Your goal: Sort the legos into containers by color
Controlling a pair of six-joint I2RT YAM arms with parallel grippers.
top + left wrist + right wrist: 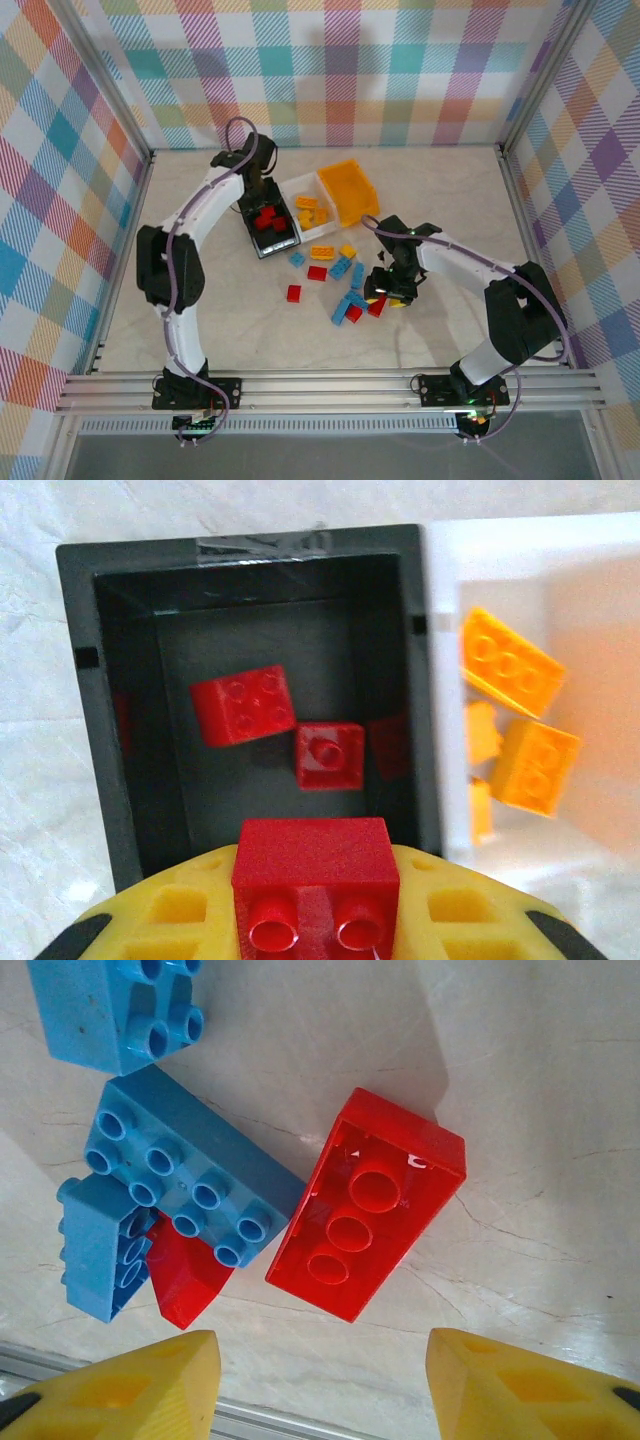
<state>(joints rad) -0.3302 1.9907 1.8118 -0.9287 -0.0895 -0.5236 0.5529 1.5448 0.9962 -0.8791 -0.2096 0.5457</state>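
Legos (pixel 345 290) lie scattered mid-table (pixel 450 200), just near of the containers (pixel 345 172), with red ones in the black bin (pixel 110 730) and yellow-orange ones in the white bin (pixel 600 620) to its right. The left gripper (pixel 315 925) is clamped on a red lego (pixel 313 865) over the black bin. The right gripper (pixel 320 1385) hangs spread wide and empty above an upturned red brick (pixel 365 1205) that touches blue bricks (pixel 180 1160) on its left.

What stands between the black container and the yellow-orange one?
The white bin stands between the black bin and the yellow-orange bin, holding yellow-orange bricks; the top external view shows it.
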